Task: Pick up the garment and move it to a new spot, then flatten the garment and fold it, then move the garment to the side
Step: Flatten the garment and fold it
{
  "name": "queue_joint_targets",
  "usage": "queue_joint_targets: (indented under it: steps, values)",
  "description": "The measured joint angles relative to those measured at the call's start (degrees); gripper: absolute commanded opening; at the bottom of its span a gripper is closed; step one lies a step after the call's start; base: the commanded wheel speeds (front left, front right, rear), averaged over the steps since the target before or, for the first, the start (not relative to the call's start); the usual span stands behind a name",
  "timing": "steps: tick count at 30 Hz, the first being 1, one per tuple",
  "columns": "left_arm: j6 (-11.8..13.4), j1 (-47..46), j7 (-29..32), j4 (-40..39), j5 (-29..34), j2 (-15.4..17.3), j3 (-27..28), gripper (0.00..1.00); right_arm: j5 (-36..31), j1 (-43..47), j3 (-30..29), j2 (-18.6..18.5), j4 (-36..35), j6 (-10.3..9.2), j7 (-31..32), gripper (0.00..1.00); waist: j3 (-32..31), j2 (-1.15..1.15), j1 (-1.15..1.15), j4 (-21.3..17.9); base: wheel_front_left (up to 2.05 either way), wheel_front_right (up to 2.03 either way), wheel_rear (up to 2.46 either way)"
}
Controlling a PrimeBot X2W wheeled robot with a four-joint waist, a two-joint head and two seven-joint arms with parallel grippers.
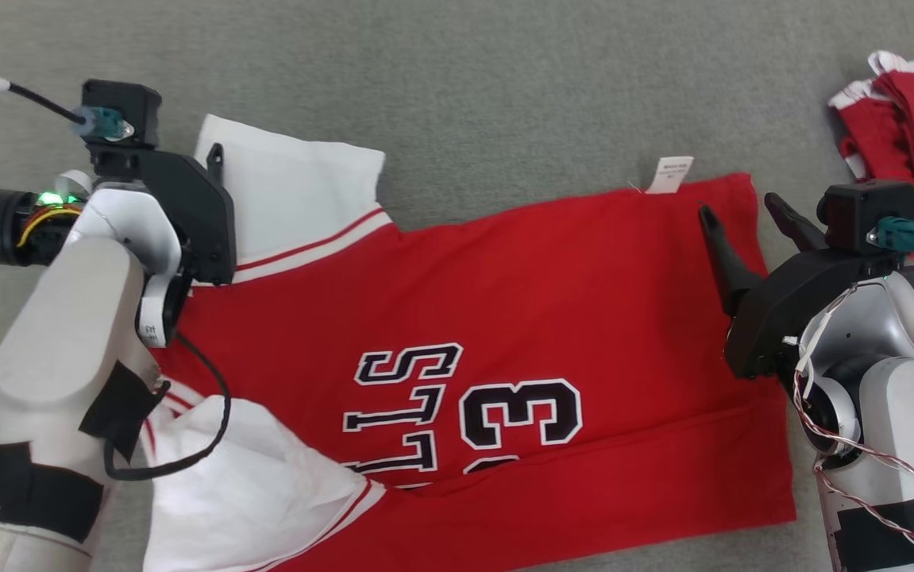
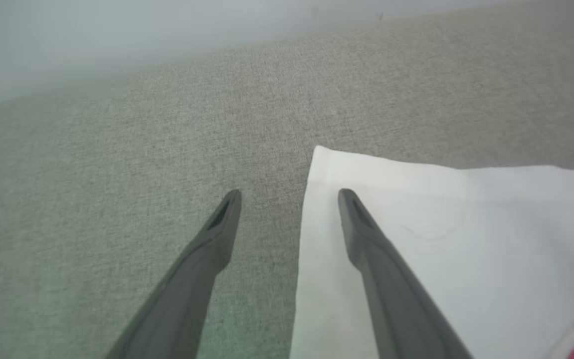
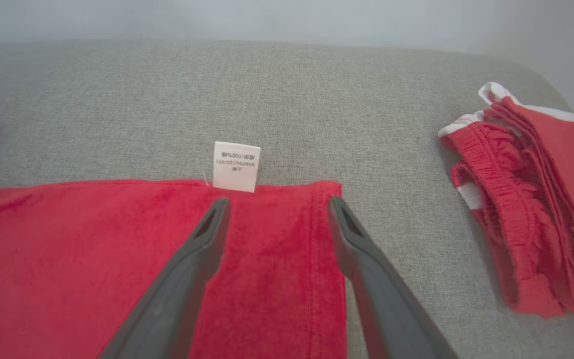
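Left gripper (image 2: pixel 290 192) and right gripper (image 3: pixel 279 199) spread wide above jersey (image 1: pixel 504 318) ends
It lies flat on grey fabric (image 1: pixel 504 71), long axis left-right, sleeves (image 1: pixel 290 183) left, hem (image 1: pixel 774 461) right; its near edge seems folded over.

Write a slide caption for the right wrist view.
Open right gripper poised over red jersey corner, near its white label.

The bench (image 1: pixel 504 71) has a soft grey cloth top. A red and white garment (image 1: pixel 520 294) lies spread out flat across the middle of the frame. A small red pile of clothes (image 1: pixel 905 127) lies at the upper right, apart from it.
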Motion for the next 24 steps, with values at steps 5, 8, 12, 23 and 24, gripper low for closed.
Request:
queue_joint_targets:
  steps: [5,8,12,23,24]
  values:
    - [0.5,-1.7,1.4,2.6,0.6,1.2,0.0,1.00,0.4,0.0,0.1,-0.1,0.4,0.00,-0.6,1.00,1.8,0.00,0.00,-2.2,0.00,0.00,0.00]
    - [0.5,-2.3,1.4,3.3,0.5,1.6,0.1,1.00,0.4,0.0,0.0,0.1,0.5,0.00,-0.8,1.00,2.4,0.00,-0.02,-3.1,0.00,0.00,0.00]
    - [0.2,-2.8,2.0,4.0,0.4,1.9,-0.1,0.89,0.4,0.0,0.3,0.6,1.3,0.00,-0.9,1.00,2.5,0.00,-0.02,-3.6,0.00,0.00,0.00]
    - [-2.3,-3.6,3.1,4.4,-1.2,1.9,-0.9,0.00,0.7,0.0,0.6,-0.3,0.7,0.00,-0.1,1.00,2.7,-0.01,-0.02,-4.1,0.00,0.00,0.00]
    - [-2.2,-3.6,3.0,4.3,-1.2,1.9,-0.9,0.00,0.8,-0.1,0.8,-0.6,0.7,0.00,0.2,1.00,2.7,-0.01,-0.02,-4.1,0.00,0.00,0.00]
